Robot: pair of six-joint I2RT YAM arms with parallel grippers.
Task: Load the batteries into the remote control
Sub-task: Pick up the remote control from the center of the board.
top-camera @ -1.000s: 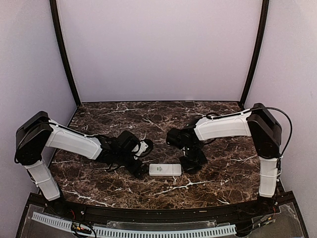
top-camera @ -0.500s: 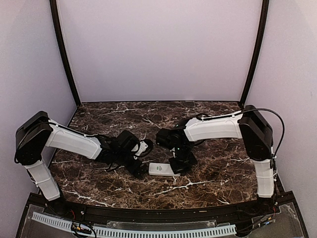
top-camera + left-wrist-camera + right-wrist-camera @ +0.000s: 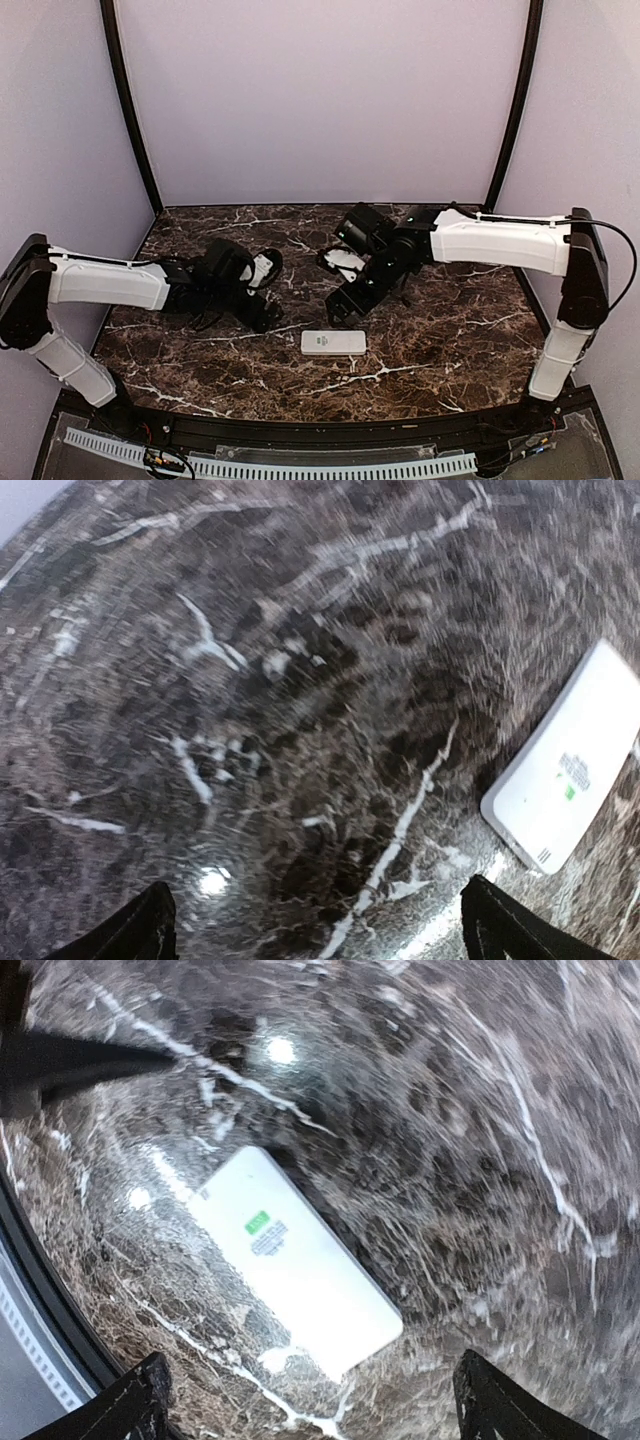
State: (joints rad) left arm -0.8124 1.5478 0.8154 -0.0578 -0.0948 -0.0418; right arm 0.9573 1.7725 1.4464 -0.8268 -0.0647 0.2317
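Left gripper [image 3: 263, 318] and right gripper [image 3: 346, 308] were both seen spread wide, with nothing held between the fingers; only bare marble was shown between the left fingertips, and the remote on the marble between the right fingertips, in the wrist views. Nearest the front edge, the remote control [image 3: 334, 342] was laid flat on the dark veined table [image 3: 430, 370], its long side crosswise, touched by neither gripper. A small green mark was visible on its upward face. The left gripper was poised near the remote at its 10 o'clock. The right gripper was held just beyond the remote at 12 o'clock. Pale lilac walls [image 3: 320, 100] were seen farthest back.
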